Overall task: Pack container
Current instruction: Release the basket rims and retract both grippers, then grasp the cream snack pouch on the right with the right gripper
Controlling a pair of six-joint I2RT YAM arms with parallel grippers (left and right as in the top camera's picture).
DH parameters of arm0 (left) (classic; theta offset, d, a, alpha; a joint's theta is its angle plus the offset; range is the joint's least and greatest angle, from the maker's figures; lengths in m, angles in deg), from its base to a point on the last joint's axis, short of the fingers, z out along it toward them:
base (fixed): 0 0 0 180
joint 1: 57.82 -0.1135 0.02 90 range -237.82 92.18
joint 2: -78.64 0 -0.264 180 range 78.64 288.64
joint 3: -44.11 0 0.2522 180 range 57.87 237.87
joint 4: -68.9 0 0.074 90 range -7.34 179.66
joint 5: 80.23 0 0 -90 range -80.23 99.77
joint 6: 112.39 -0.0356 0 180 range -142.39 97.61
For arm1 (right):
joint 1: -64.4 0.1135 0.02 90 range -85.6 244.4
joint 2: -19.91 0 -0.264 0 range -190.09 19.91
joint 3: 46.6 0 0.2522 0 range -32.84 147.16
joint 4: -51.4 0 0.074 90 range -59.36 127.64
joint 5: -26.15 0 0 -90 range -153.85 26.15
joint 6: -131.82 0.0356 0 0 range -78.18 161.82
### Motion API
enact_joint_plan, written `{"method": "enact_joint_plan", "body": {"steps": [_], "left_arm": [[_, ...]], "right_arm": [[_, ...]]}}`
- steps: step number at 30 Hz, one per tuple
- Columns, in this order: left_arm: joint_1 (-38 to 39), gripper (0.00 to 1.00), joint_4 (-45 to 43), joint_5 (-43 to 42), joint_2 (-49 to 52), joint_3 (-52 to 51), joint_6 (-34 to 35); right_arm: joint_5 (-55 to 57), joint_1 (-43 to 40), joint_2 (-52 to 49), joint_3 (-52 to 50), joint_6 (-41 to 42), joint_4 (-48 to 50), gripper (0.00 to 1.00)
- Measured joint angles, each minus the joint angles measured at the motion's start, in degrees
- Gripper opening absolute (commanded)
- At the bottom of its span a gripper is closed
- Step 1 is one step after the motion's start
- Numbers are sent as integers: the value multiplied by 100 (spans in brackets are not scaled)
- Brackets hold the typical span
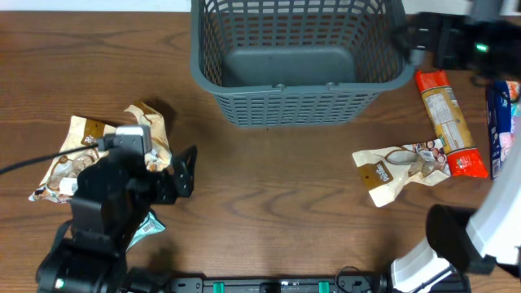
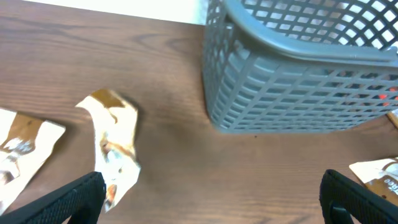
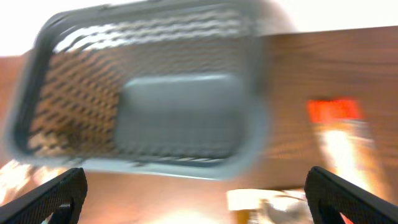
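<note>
The dark grey-blue basket (image 1: 301, 85) stands at the back centre and nothing is in it. It also shows in the left wrist view (image 2: 298, 81) and, blurred, in the right wrist view (image 3: 74, 106). My left gripper (image 1: 186, 169) is open and empty, well above the table at front left, next to a crumpled cream-brown packet (image 2: 115, 143). My right gripper (image 1: 423, 37) is raised near the basket's right end. Its fingers are wide open and empty (image 3: 199, 199).
Several cream-brown snack packets (image 1: 81, 155) lie at left beside my left arm. At right lie a cream packet (image 1: 399, 171), a long orange-red packet (image 1: 446, 122) and a blue packet (image 1: 501, 122) at the edge.
</note>
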Motion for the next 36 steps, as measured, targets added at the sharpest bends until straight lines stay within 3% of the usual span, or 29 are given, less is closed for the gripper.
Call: {"method": "enact_joint_plan", "body": {"steps": [7, 18, 21, 25, 28, 32, 33, 36], "left_arm": [[0, 99, 841, 85, -144, 0, 0], [0, 98, 1683, 127, -146, 0, 0], [0, 99, 1700, 127, -144, 0, 0], [0, 98, 1711, 127, -146, 0, 0], [0, 99, 1714, 127, -144, 0, 0], [0, 99, 1714, 127, -146, 0, 0], [0, 99, 1714, 127, -146, 0, 0], [0, 99, 1714, 127, -146, 0, 0]], "right_arm": [[380, -970, 138, -278, -713, 20, 99], [896, -1209, -271, -1685, -935, 369, 99], [986, -1209, -271, -2179, -350, 350, 99], [1222, -1209, -273, -2986, 1414, 98, 99], [1270, -1209, -275, -3333, 2277, 197, 99], [1259, -1209, -275, -3512, 2990, 599, 99], [1250, -1209, -275, -3521, 3093, 686, 95], [1237, -1209, -275, -3521, 3386, 723, 99]]}}
